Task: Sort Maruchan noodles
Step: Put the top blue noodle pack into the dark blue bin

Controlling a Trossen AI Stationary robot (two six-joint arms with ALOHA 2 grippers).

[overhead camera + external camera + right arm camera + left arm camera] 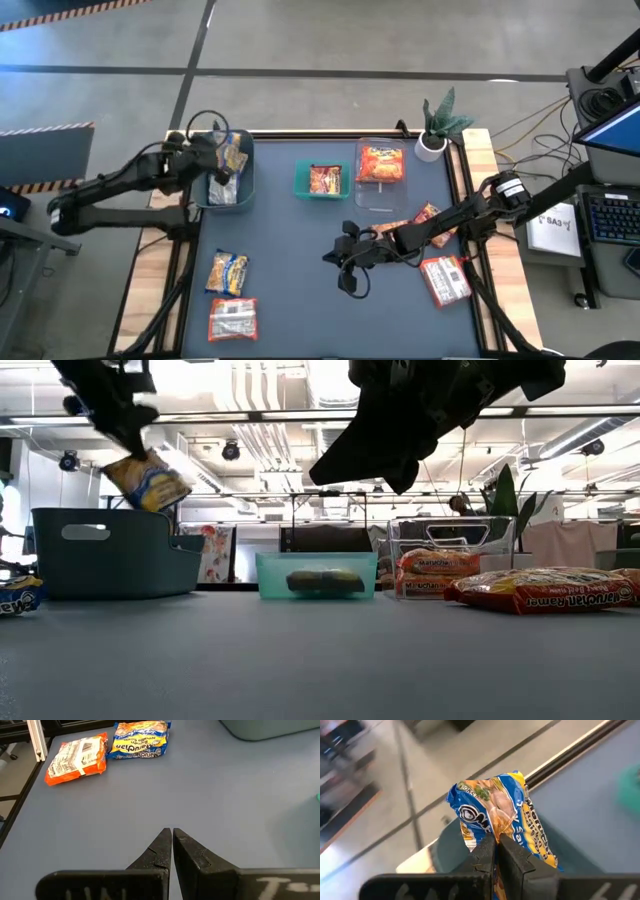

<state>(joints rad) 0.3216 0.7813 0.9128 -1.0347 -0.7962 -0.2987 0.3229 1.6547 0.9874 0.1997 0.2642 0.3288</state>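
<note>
Left end effector [222, 160] at upper left of the high view, over the dark grey bin [247, 180], pinched tight on 1 yellow-and-blue noodle packet [502, 825]; the packet hangs above the bin in the low view. Right end effector [345, 272] at centre of the high view, above bare table [290, 270], fingers closed together, nothing held. Other packets: 1 yellow-and-blue packet [228, 272] and 1 red-and-white packet [232, 319] at lower left on the table; 1 orange-red packet in the small teal bin [300, 180] at upper centre; 1 orange-red packet [381, 164] in the clear bin [372, 198] just right of it; 1 red-and-white packet [445, 279] at lower right; more orange-red packets [428, 213] partly hidden under the right arm. Potted plant [440, 122] at the table's upper right corner.
</note>
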